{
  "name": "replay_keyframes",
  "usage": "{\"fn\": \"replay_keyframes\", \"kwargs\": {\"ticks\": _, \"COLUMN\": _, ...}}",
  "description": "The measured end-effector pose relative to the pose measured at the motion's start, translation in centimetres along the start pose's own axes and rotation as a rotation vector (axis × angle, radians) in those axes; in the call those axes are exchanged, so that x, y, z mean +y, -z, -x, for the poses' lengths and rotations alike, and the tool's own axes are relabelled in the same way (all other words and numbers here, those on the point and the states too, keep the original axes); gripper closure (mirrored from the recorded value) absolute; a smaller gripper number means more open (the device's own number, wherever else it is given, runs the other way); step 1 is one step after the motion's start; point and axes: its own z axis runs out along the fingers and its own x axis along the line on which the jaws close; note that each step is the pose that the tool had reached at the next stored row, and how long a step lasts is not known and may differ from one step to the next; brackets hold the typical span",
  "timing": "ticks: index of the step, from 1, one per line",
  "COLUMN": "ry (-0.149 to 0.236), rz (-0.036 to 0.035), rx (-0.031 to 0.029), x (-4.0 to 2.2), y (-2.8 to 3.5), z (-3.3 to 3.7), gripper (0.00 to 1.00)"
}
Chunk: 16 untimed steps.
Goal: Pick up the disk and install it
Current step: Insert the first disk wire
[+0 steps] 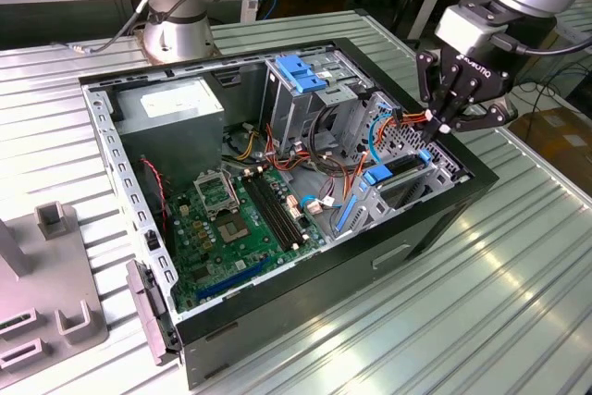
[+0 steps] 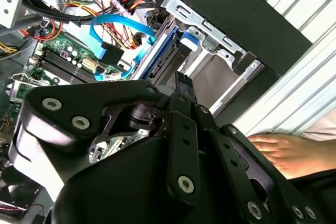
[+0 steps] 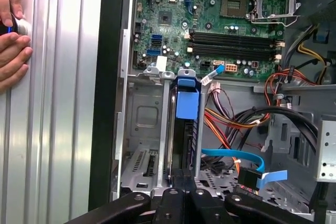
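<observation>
Gripper is at the drive bay, in the corner of the PC case on the exterior view's right. Fingers are drawn together. In the first wrist view they sit shut by the disk, at the end nearest the wrist.

The disk stands on edge in the bay, between the two metal rails. Long axis runs along the case's side wall, from the gripper toward the motherboard. The blue carrier tab is the far end and points at the board. Exterior view agrees: blue end faces inward, the other end is under the fingertips. Can't tell how deep it's seated.

Blue data cable and orange/red wiring lie just beside the bay, apart from the disk.

A person's hand rests on the ribbed table outside the case.
</observation>
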Motion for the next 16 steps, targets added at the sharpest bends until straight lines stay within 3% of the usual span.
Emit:
{"fn": "replay_keyframes", "kwargs": {"ticks": 10, "ry": 0.034, "rz": 0.0000, "rx": -0.0001, "x": -1.08, "y": -0.01, "z": -0.07, "gripper": 0.90}}
{"fn": "replay_keyframes", "kwargs": {"ticks": 16, "ry": 0.090, "rz": 0.0001, "rx": -0.0002, "x": -1.44, "y": -0.01, "z": -0.10, "gripper": 0.90}}
